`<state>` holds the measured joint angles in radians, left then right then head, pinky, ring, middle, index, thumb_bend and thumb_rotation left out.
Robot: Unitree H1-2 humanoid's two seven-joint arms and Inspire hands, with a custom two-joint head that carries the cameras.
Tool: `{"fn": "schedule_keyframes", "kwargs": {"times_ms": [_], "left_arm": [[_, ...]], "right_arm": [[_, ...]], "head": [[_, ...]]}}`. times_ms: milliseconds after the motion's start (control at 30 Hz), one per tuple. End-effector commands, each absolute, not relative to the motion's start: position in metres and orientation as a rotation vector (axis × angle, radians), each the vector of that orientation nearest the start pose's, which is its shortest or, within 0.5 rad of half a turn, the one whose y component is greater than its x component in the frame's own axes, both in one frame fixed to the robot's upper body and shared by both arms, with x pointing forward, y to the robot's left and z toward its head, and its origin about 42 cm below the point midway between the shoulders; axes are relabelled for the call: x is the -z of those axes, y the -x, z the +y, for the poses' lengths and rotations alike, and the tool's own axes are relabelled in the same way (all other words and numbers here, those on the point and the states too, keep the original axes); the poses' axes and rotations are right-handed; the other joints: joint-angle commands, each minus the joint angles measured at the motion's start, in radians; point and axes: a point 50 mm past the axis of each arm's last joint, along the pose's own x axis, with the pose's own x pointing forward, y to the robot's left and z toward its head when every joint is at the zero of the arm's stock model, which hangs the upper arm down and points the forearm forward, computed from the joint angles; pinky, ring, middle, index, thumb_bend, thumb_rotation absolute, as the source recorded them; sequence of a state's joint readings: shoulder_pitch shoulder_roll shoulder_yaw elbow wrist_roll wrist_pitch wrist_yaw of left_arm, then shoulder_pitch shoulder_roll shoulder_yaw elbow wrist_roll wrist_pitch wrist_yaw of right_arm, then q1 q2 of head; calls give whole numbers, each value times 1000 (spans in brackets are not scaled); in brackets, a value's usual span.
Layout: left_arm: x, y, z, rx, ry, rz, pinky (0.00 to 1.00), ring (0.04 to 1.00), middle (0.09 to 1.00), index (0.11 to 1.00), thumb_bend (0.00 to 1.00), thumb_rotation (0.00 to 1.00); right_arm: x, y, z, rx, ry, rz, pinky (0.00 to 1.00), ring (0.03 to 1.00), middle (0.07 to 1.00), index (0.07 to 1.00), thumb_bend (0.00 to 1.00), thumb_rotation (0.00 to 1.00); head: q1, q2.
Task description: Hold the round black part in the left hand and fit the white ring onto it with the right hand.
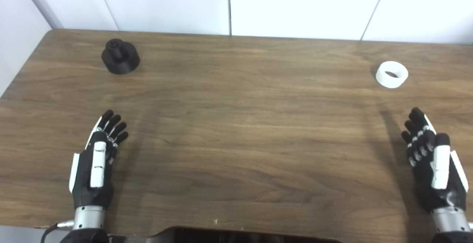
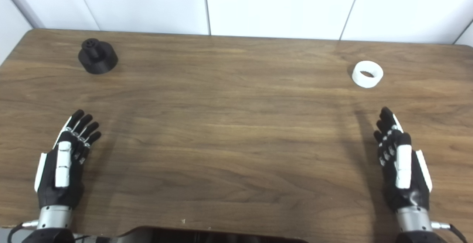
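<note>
Both hands hovered low over the wooden table (image 1: 236, 132), near its front edge. On that table's left side the left hand (image 1: 94, 165) was empty, fingers extended and slightly spread, palm turned inward. On the table's right side the right hand (image 1: 434, 161) was likewise empty, its fingers stretched forward and apart. Toward the table's far-left corner the round black part (image 1: 120, 57) stood upright, its narrow knob on top, well beyond the left hand. Toward the table's far right the white ring (image 1: 392, 74) lay flat, beyond the right hand's fingertips.
</note>
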<state>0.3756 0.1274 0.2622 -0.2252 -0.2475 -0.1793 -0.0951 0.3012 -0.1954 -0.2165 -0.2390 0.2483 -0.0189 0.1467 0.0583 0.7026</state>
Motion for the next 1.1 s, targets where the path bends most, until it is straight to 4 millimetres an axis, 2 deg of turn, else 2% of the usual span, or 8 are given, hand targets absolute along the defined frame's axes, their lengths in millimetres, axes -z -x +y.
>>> {"fn": "schedule_keyframes", "kwargs": {"times_ms": [0, 200, 433, 1067], "left_arm": [[-111, -147, 332, -220, -16, -148, 871, 885, 908, 915, 500, 844], [-106, -142, 333, -213, -19, -139, 874, 893, 920, 930, 500, 847], [-101, -140, 338, -209, -28, -145, 876, 899, 923, 940, 547, 823], [-99, -137, 340, -208, -40, -155, 875, 894, 920, 933, 529, 823]], "right_arm": [[-126, -182, -334, 70, 34, -102, 1000, 984, 982, 955, 623, 1000], [-120, -180, -333, 71, 52, -103, 989, 974, 972, 946, 638, 1000], [-114, -177, -331, 72, 46, -101, 997, 986, 977, 944, 630, 1000], [-113, -175, -330, 76, 50, -110, 1000, 980, 970, 941, 640, 1000]], "head": [[-2, -6], [-28, -36], [-48, -69], [-54, -63]]}}
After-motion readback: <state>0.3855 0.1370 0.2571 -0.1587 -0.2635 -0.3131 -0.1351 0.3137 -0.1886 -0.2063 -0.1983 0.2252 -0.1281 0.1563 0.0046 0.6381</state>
